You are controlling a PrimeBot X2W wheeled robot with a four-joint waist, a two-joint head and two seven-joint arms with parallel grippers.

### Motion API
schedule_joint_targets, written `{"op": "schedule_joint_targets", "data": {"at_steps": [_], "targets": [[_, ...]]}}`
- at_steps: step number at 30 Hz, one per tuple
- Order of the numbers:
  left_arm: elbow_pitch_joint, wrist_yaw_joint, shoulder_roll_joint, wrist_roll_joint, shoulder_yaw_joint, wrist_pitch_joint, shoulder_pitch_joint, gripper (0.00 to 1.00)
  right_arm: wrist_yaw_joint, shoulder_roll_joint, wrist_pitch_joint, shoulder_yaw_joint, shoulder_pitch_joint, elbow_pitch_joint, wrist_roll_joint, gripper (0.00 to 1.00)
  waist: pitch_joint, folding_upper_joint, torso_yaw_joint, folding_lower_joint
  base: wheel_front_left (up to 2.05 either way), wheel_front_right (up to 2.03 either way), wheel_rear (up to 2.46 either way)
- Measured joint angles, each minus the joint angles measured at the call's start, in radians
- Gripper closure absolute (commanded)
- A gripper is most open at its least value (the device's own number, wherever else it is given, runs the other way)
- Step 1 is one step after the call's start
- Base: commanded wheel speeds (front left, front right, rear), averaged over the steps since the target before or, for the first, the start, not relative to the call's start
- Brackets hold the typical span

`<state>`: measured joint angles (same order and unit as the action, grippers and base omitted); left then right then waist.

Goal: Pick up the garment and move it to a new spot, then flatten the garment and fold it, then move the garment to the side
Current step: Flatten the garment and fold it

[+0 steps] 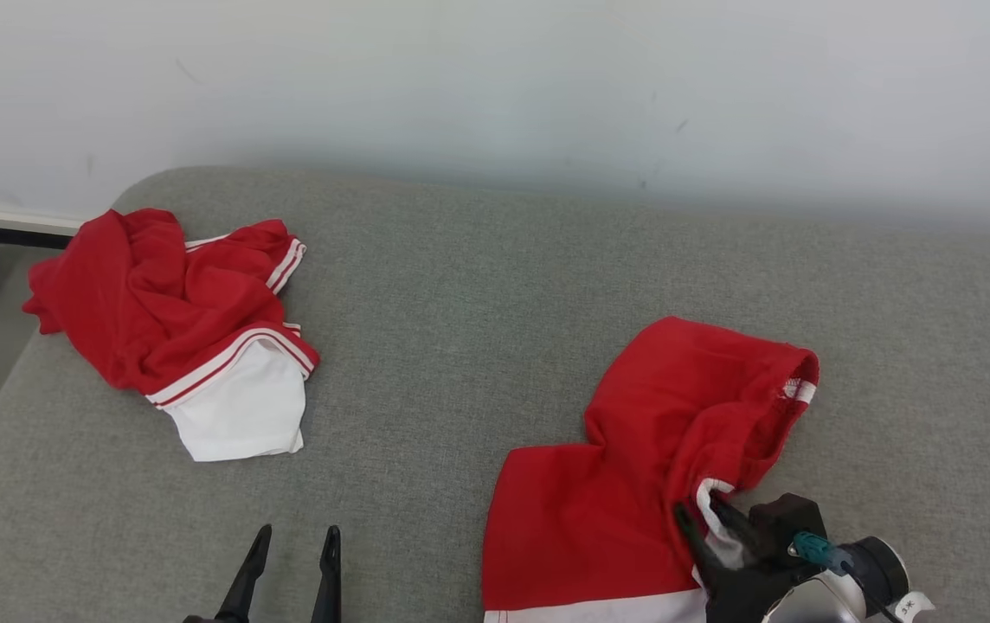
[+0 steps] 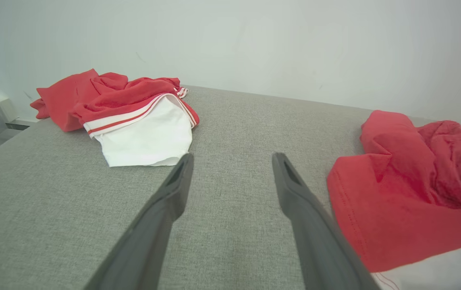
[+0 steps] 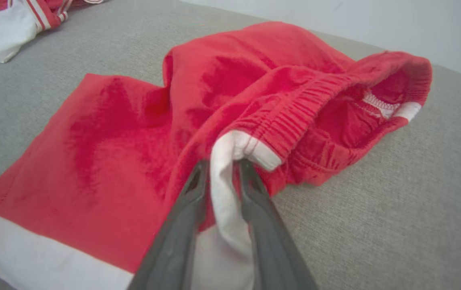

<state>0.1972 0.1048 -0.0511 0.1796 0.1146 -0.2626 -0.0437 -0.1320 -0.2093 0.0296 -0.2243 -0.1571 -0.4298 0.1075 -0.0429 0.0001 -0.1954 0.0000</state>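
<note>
Red shorts with a white side band (image 1: 633, 484) are lying on the grey fabric-covered table (image 1: 478, 329) at the near right in the head view, the right gripper (image 1: 699, 512) opening around their white band; the left gripper (image 1: 298, 541) is hovering wide open, empty. A crumpled red-and-white garment (image 1: 175, 320) is sitting well apart, under a plain pale wall (image 1: 495, 86). In the left wrist view, its spread fingers (image 2: 162, 209) are pointing between both garments. In the right wrist view, slightly open fingers (image 3: 182, 225) are standing loosely around the white fold. Placing is looking complete; flattening is calling for spreading the bunched waistband.
</note>
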Motion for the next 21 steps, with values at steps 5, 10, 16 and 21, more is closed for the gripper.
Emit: {"op": "schedule_joint_targets", "data": {"at_steps": [5,10,16,21], "targets": [[0.001,-0.008,0.000,0.004,-0.010,0.000,-0.025,0.00,0.000,0.004,-0.085,-0.013,0.002,-0.011,0.067,0.00,0.022,-0.0001,-0.006,-0.0001,0.00,0.00,0.00],[-0.002,-0.010,0.000,0.005,-0.023,0.000,-0.039,0.00,0.000,-0.040,-0.134,-0.020,0.064,0.059,0.151,0.00,0.040,-0.0001,0.026,-0.0001,0.00,0.00,0.00],[-0.011,-0.007,0.000,-0.002,-0.027,0.000,-0.043,0.00,0.000,-0.110,-0.142,0.015,0.133,0.195,0.207,0.00,0.050,0.0000,0.076,-0.0001,0.00,0.00,0.00],[-0.013,-0.002,0.000,-0.002,-0.027,0.000,-0.043,0.00,0.000,-0.144,-0.104,0.078,0.167,0.205,0.211,0.00,0.046,-0.0001,0.088,-0.0001,0.00,0.00,0.00]]}}
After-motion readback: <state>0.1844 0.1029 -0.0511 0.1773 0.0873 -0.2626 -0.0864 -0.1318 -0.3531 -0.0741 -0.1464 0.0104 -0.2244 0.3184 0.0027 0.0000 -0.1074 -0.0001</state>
